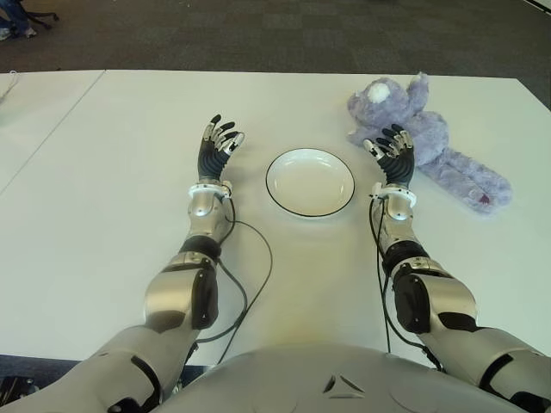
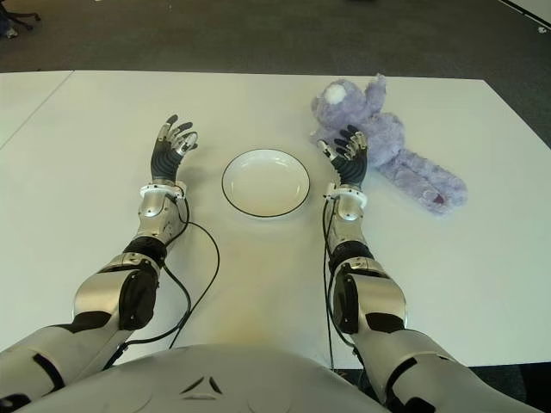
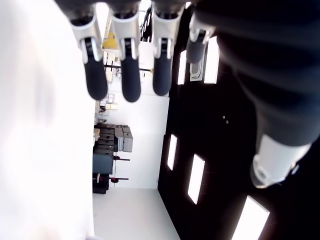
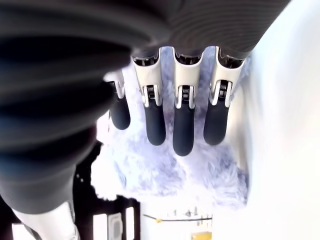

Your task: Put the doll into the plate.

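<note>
A purple plush doll [image 1: 430, 142] lies on the white table [image 1: 103, 189] at the right, its pale muzzle toward the far side and its legs stretching right. An empty white plate [image 1: 310, 181] with a dark rim sits in the middle. My right hand [image 1: 392, 153] is between the plate and the doll, palm inward with fingers spread, just in front of the doll's body; the right wrist view shows the fur [image 4: 170, 175] beyond the fingertips. My left hand [image 1: 217, 142] shows left of the plate, fingers spread and holding nothing.
Cables [image 1: 245, 275] trail from both wrists across the table toward my body. Dark carpet [image 1: 284, 34] lies past the table's far edge. A seam [image 1: 52, 129] divides the table at the left.
</note>
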